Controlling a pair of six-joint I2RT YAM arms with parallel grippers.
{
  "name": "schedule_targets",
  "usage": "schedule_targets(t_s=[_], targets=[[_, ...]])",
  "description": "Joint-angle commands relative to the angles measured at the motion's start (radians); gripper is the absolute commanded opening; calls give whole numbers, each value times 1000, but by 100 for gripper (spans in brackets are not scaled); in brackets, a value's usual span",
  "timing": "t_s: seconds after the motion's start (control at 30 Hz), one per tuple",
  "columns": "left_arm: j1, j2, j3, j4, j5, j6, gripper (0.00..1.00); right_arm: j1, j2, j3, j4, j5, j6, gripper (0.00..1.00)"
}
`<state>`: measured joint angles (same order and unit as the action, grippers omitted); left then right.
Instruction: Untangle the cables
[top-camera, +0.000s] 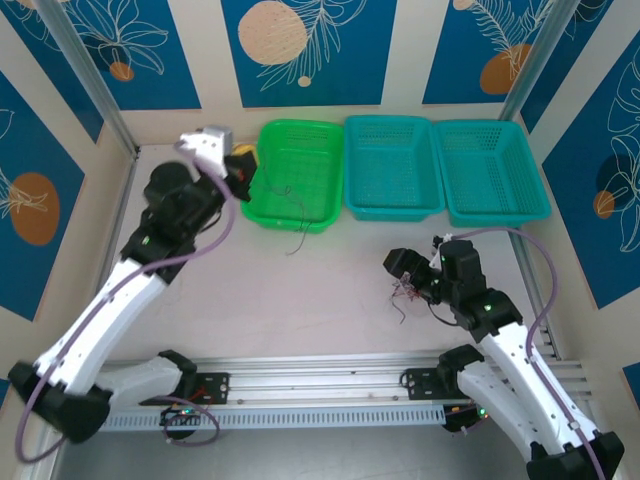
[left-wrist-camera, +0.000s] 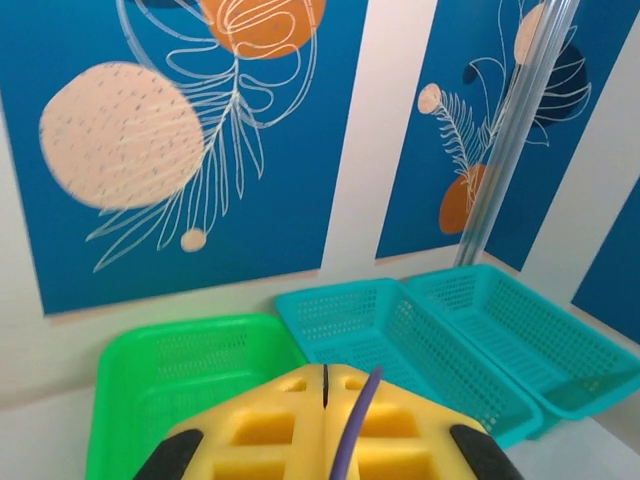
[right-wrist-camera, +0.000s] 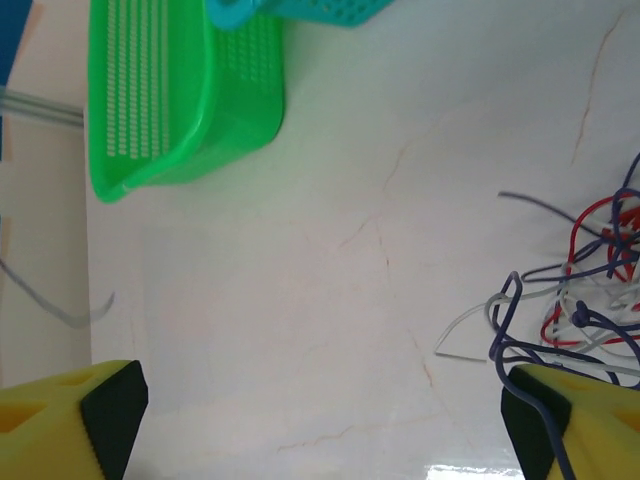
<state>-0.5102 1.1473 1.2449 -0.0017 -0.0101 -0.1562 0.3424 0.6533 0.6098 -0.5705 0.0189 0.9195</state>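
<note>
A tangle of thin dark, red and white cables (right-wrist-camera: 585, 290) lies on the table, and it shows as a small knot (top-camera: 405, 294) right of centre. My right gripper (right-wrist-camera: 320, 430) is open wide just left of the tangle. Its right pad (right-wrist-camera: 535, 425) touches the outer loops and a dark strand crosses it. That gripper (top-camera: 408, 278) is held well above the table. My left gripper (left-wrist-camera: 325, 385) is held up by the green basket (top-camera: 295, 170). Its yellow fingers are shut, and a dark purple cable (left-wrist-camera: 355, 420) runs out from them over one finger.
Three baskets line the back wall: the green basket (left-wrist-camera: 160, 370), then two teal ones (top-camera: 392, 165) (top-camera: 492, 170). The thin cable in my left gripper hangs in the air. An aluminium rail (top-camera: 320, 385) runs along the near edge.
</note>
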Motion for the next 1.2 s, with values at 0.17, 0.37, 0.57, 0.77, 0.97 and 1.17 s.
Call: schedule_targets(t_s=[0.17, 0.37, 0.57, 0.77, 0.97, 1.17], targets=[[53, 389, 336, 11, 1, 171, 0, -3, -7, 26, -43, -59, -3, 92], [115, 599, 440, -15, 108, 70, 0, -2, -46, 1, -63, -48, 6, 92], [128, 772, 507, -31, 91, 64, 0, -3, -50, -8, -62, -58, 22, 91], [133, 932, 623, -84, 74, 58, 0, -3, -58, -12, -69, -49, 28, 91], [132, 924, 629, -89, 85, 37, 54, -3, -57, -19, -83, -42, 32, 91], [131, 730, 406, 43, 121, -67, 62, -3, -55, -31, -64, -43, 42, 91]])
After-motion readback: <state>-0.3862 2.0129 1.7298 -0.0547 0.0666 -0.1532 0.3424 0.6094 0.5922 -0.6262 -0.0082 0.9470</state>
